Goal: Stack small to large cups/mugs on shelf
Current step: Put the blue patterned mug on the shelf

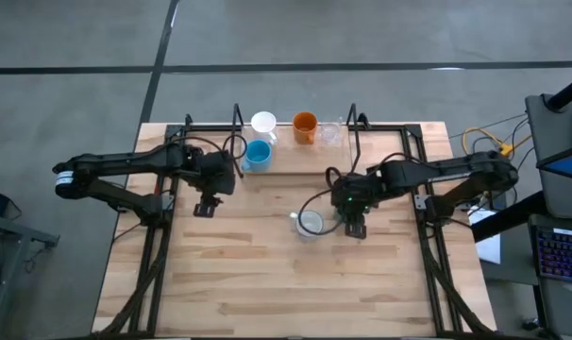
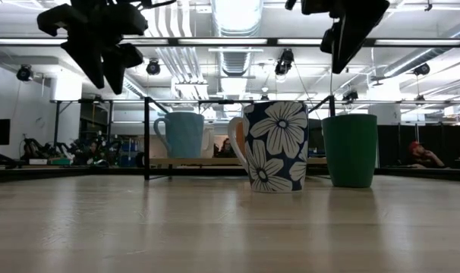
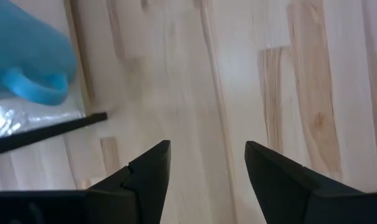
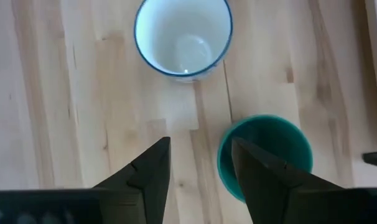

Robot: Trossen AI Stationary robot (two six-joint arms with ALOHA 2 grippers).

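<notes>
I hold the right pincer point(image 4: 198, 171) spread above the dark green mug point(image 4: 266, 155), just beside the floral mug point(image 4: 183, 37) on the worktop point(image 1: 267, 274); next I'd descend over its rim; left pincer point(image 3: 207, 174) spread near the shelf point(image 1: 295, 161).

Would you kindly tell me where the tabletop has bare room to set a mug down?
The wooden tabletop is bare along its near half, below both grippers. It is crowded around the right gripper, over the floral white mug and dark green cup.
</notes>
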